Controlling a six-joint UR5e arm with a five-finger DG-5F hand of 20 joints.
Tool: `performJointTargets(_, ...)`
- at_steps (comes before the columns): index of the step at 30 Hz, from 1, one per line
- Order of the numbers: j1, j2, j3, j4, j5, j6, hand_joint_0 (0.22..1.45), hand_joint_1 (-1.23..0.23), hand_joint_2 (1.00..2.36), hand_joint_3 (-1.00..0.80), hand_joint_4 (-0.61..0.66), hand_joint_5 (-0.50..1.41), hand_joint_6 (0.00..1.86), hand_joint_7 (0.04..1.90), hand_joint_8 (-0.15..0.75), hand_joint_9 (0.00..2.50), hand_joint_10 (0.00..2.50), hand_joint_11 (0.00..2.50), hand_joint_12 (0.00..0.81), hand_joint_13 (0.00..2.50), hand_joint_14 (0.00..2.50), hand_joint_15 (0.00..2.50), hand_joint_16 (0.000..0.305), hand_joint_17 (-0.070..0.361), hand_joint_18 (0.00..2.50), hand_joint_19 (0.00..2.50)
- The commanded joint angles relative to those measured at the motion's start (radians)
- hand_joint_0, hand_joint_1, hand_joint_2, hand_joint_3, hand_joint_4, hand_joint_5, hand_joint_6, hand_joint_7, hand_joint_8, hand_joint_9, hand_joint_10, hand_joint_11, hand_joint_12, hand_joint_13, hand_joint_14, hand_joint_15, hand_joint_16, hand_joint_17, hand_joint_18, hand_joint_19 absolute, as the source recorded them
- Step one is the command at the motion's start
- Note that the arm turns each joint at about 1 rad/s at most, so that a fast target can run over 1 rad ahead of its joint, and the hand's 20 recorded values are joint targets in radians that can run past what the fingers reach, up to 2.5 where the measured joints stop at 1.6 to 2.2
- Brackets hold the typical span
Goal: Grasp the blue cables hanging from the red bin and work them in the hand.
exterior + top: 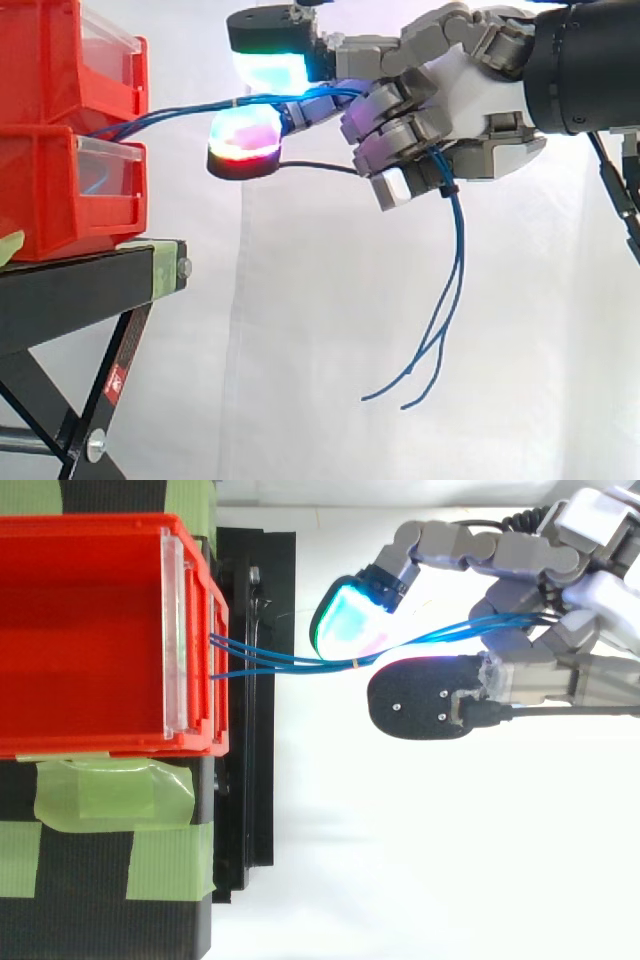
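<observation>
Thin blue cables (190,108) run out of the front of the red bins (70,190) and stretch nearly level to the right. My hand (455,95) comes in from the right and is shut on the blue cables, with curled fingers wrapped round them. Two glowing fingertips (245,135) stick out to the left, one above and one below the cables. Past the hand the loose cable ends (445,310) hang down and curl at the bottom. From above, the blue cables (290,661) leave the red bin (90,630) and pass between the fingertip pads (345,620).
The red bins are stacked on a black stand (90,285) with crossed legs at the left. Green tape (110,790) covers parts of the stand top. A white curtain hangs behind, with open air under my hand.
</observation>
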Motion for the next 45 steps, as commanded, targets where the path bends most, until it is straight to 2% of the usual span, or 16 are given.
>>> performJointTargets(1, 0.003, 0.000, 0.000, -0.005, 0.000, 0.001, 0.99, -0.62, 1.02, -0.51, 0.25, 0.26, 0.01, 1.26, 0.535, 1.78, 2.50, 2.50, 0.712, 2.02, 2.50, 1.97, 0.237, 0.178, 2.50, 0.65)
performJointTargets(19, 0.015, 0.000, 0.000, -0.017, -0.006, 0.022, 0.99, -0.65, 1.02, -0.61, 0.26, 0.25, 0.00, 1.35, 0.535, 1.78, 2.50, 2.50, 0.712, 2.02, 2.50, 1.97, 0.237, 0.178, 2.50, 0.65)
performJointTargets(23, 0.015, 0.002, 0.008, -0.021, -0.011, 0.022, 0.98, -0.66, 1.02, -0.62, 0.27, 0.21, 0.12, 1.32, 0.535, 1.78, 2.50, 2.50, 0.712, 2.02, 2.50, 1.97, 0.237, 0.178, 2.50, 0.65)
performJointTargets(27, 0.015, 0.002, 0.020, -0.027, -0.015, 0.022, 0.96, -0.66, 1.02, -0.63, 0.30, 0.14, 0.42, 1.21, 0.535, 1.78, 2.50, 2.50, 0.712, 2.02, 2.50, 1.97, 0.237, 0.178, 2.50, 0.65)
performJointTargets(29, 0.015, 0.002, 0.026, -0.031, -0.015, 0.022, 0.95, -0.66, 1.01, -0.68, 0.30, 0.13, 0.51, 1.17, 0.535, 1.78, 2.50, 2.50, 0.712, 2.02, 2.50, 1.97, 0.237, 0.178, 2.50, 0.65)
performJointTargets(35, 0.020, 0.002, 0.026, -0.036, -0.014, 0.022, 0.93, -0.66, 1.01, -0.73, 0.30, 0.16, 0.54, 1.18, 0.535, 1.78, 2.50, 2.50, 0.712, 2.02, 2.50, 1.97, 0.237, 0.178, 2.50, 0.65)
performJointTargets(45, 0.023, 0.000, 0.026, -0.039, -0.015, 0.022, 0.95, -0.65, 1.02, -0.57, 0.29, 0.18, 0.49, 1.20, 0.535, 1.78, 2.50, 2.50, 0.712, 2.02, 2.50, 1.97, 0.237, 0.178, 2.50, 0.65)
